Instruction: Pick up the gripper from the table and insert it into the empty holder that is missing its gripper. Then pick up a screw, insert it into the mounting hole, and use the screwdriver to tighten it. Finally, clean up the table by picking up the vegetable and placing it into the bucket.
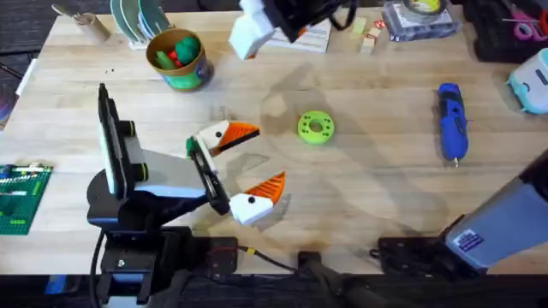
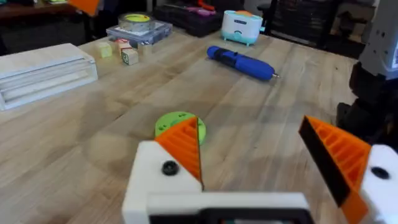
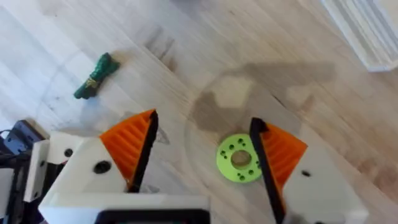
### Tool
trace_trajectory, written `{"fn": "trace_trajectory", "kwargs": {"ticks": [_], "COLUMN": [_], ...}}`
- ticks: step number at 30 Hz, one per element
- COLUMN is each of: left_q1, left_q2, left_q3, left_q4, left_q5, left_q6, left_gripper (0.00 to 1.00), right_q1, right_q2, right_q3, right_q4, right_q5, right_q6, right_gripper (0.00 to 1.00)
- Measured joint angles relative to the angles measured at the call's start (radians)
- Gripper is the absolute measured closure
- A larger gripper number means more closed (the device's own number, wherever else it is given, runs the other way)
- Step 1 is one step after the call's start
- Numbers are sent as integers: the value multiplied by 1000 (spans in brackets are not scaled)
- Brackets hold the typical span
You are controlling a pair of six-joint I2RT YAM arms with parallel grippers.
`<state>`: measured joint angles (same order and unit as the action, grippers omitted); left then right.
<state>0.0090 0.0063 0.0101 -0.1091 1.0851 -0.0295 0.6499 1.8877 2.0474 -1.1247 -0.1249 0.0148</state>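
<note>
My left gripper (image 1: 261,156) hovers open just above the mid table, both white fingers tipped orange. In its wrist view the left gripper (image 2: 249,143) faces the lime-green disc (image 2: 177,123) and the blue screwdriver (image 2: 241,62). My right gripper (image 3: 205,134) hangs high and open over the disc (image 3: 239,158), both orange tips fitted. A small green vegetable (image 3: 96,76) lies on the wood by the left arm. The bucket (image 1: 178,58) stands at the back left with green and red items inside. The screwdriver (image 1: 451,120) lies at the right. A loose gripper, an empty holder and a screw are out of view.
A green brick plate (image 1: 21,197) lies at the left edge. Plates (image 1: 137,17) stand behind the bucket. A white box (image 2: 43,71), small blocks (image 1: 368,38) and a clear case (image 1: 419,17) line the back. A teal-and-white object (image 1: 531,81) sits far right.
</note>
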Motion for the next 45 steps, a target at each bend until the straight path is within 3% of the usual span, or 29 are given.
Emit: {"fn": "trace_trajectory", "kwargs": {"ticks": [2,7,11,12,20,31,36,45], "left_q1": [0,0,0,0,0,0,0,0], "left_q2": [0,0,0,0,0,0,0,0], "left_q3": [0,0,0,0,0,0,0,0], "left_q4": [0,0,0,0,0,0,-2,-3], "left_q5": [0,0,0,0,0,12,23,27], "left_q6": [3,6,8,10,10,34,56,61], "left_gripper": [90,516,929,983,995,995,995,995], "right_q1": [-40,-161,-279,-310,-516,-659,-724,-843], "right_q2": [0,-2,-47,-67,-220,-292,-396,-605], "right_q3": [10,86,137,142,163,139,-33,-515], "right_q4": [-32,-143,-226,-240,-369,-483,-420,-215], "right_q5": [0,0,0,2,83,143,168,182], "right_q6": [6,15,14,11,-17,-42,-41,-18], "right_gripper": [47,47,45,44,44,45,44,44]}}
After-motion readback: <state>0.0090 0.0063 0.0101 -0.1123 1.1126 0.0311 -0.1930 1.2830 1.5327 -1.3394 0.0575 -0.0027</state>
